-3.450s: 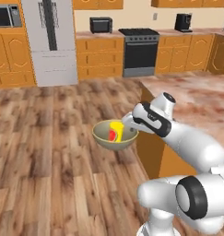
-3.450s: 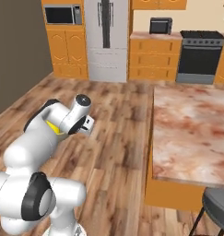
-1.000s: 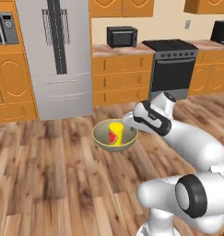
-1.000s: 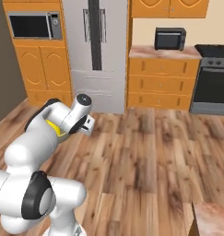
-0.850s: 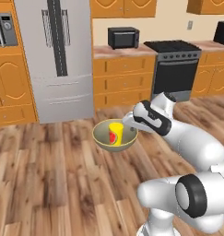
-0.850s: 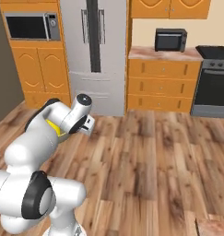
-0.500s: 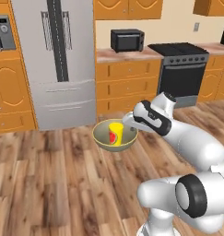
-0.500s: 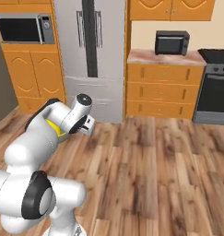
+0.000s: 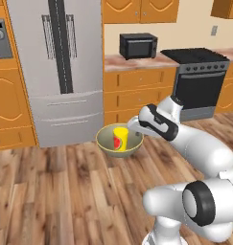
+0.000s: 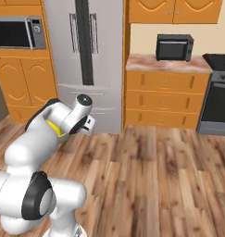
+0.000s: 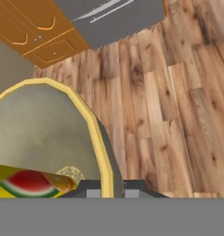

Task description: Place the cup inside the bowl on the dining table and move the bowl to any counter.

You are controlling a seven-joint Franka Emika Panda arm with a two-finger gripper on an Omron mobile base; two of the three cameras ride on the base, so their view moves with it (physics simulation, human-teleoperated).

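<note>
On the left of the left base view stands the tall grey fridge (image 9: 60, 72), with bare wood floor (image 9: 65, 191) below it. Just right of that, the bowl (image 9: 119, 141) hangs in the air above the floor, level, with the yellow cup (image 9: 120, 138) standing inside it, leaning a little against the wall. The claw (image 9: 136, 127) is pinched narrow on the bowl's right rim; in the hand view its two tips straddle the pale rim (image 11: 102, 152), one inside and one outside.

Further right, the tabletop (image 9: 132, 61) over the orange drawers carries a black microwave (image 9: 138, 46), beside the dark stove (image 9: 199, 81).

The step in hand, as I judge it, is carrying the loaded bowl to that tabletop. To do it well, keep the bowl flat so the cup does not tip out, lift it above the edge, and set it down left of the microwave before letting go.
</note>
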